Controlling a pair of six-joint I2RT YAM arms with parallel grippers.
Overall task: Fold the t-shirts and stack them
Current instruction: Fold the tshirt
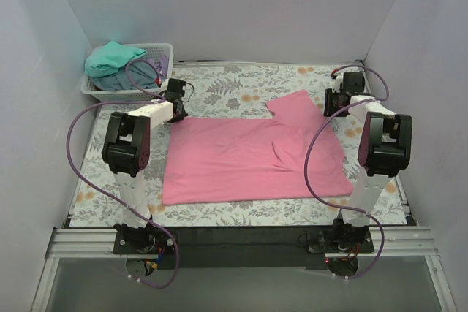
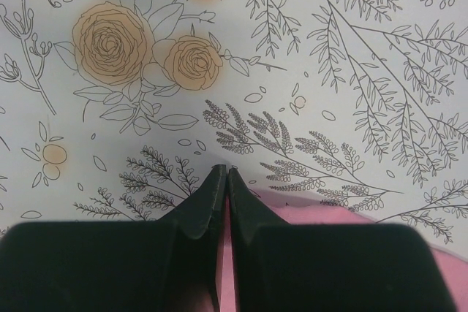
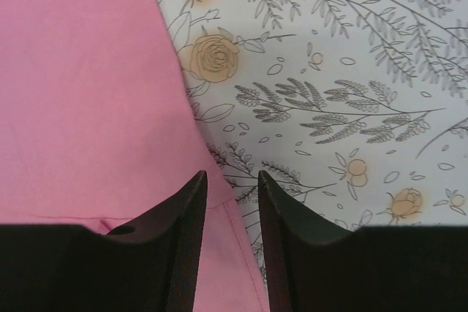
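Observation:
A pink t-shirt (image 1: 252, 155) lies spread flat on the flowered table cover, one sleeve (image 1: 296, 107) pointing to the far right. My left gripper (image 1: 178, 101) is at the shirt's far left corner. In the left wrist view its jaws (image 2: 224, 171) are pressed together with pink cloth (image 2: 329, 217) in the thin slit between them. My right gripper (image 1: 335, 101) is at the far right sleeve edge. In the right wrist view it (image 3: 232, 177) is open, with the pink hem (image 3: 234, 253) lying between its fingers. Teal (image 1: 113, 60) and grey-blue shirts (image 1: 150, 71) lie in the basket.
A white lattice basket (image 1: 124, 94) stands at the far left corner, close to the left gripper. White walls close in the table on three sides. Purple cables loop from both arms. The flowered cover (image 1: 219, 82) shows around the shirt.

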